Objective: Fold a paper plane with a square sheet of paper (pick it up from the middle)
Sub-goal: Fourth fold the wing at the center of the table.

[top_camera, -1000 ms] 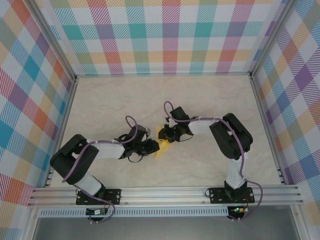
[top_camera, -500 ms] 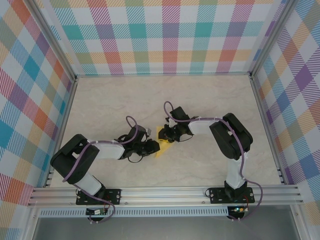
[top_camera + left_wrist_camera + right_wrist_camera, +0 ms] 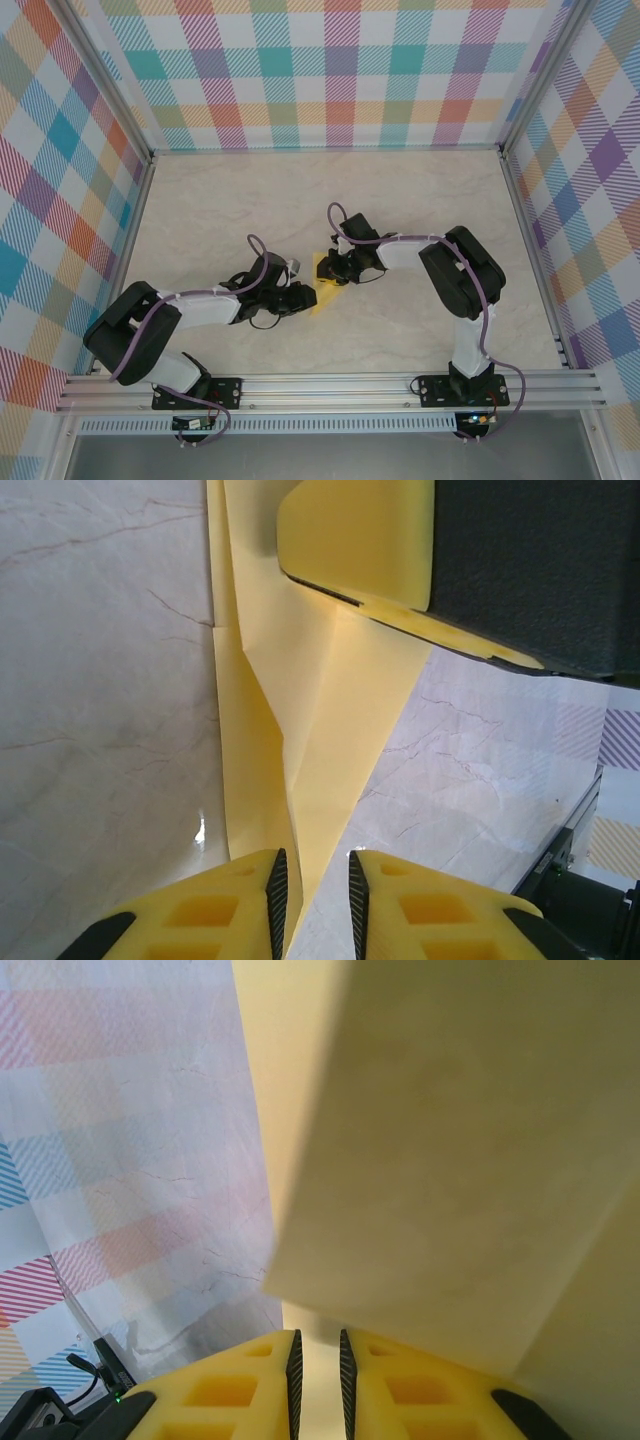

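Note:
The square sheet of paper (image 3: pixel 325 298) is yellow and folded into a long creased wedge on the marble table, lying between my two grippers. In the left wrist view the paper (image 3: pixel 300 730) tapers to a point that runs between the fingers of my left gripper (image 3: pixel 312 855). Those jaws stand slightly apart, with the point against the left pad. My left gripper (image 3: pixel 312 293) sits at the paper's near end. My right gripper (image 3: pixel 333 272) rests on the far end, and one of its fingers (image 3: pixel 350 535) lies over the paper. Its jaws (image 3: pixel 317 1335) show a narrow gap with paper (image 3: pixel 460 1160) in it and a raised flap close ahead.
The pale marble table (image 3: pixel 420 200) stretches away behind and to both sides of the paper. Plaid walls (image 3: pixel 330 70) close it in on three sides. An aluminium rail (image 3: pixel 330 385) carrying both arm bases runs along the near edge.
My left arm's elbow has dropped down and to the left while its gripper stays at the paper's near end. The right arm and the paper have not visibly moved.

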`<action>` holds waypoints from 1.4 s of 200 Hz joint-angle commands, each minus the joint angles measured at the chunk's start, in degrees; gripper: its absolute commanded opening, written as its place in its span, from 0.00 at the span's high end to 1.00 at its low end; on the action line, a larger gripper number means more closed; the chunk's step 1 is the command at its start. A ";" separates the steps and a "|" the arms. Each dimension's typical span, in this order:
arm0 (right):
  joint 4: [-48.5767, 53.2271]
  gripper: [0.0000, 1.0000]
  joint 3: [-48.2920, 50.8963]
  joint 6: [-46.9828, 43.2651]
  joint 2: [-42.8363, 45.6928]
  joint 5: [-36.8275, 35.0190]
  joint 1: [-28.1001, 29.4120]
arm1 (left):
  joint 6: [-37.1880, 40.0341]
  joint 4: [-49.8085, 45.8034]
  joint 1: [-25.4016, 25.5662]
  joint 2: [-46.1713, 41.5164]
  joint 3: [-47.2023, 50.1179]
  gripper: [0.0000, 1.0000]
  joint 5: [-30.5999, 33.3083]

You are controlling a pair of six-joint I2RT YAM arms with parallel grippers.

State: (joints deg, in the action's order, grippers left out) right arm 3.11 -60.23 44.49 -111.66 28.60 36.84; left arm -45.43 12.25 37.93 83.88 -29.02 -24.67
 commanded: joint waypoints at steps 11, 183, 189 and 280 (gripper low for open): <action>4.46 0.80 1.34 -0.90 -2.87 -1.37 0.16 | 0.59 1.34 -0.59 2.05 0.89 0.77 -1.77; 6.34 0.80 1.35 -0.99 -6.03 -3.69 0.16 | 4.57 -5.08 -0.40 8.41 1.22 0.98 -8.40; 6.92 0.80 1.18 -1.09 -6.11 -4.02 0.16 | 4.65 -5.57 -0.40 8.41 1.14 0.97 -8.54; 7.86 0.81 1.14 -1.84 -5.64 -3.97 0.17 | -1.06 -18.34 -0.67 -13.83 2.03 0.68 2.55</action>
State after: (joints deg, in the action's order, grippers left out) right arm 4.01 -61.14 44.03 -112.66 29.87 36.75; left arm -42.61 -0.69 37.36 76.25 -27.55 -26.85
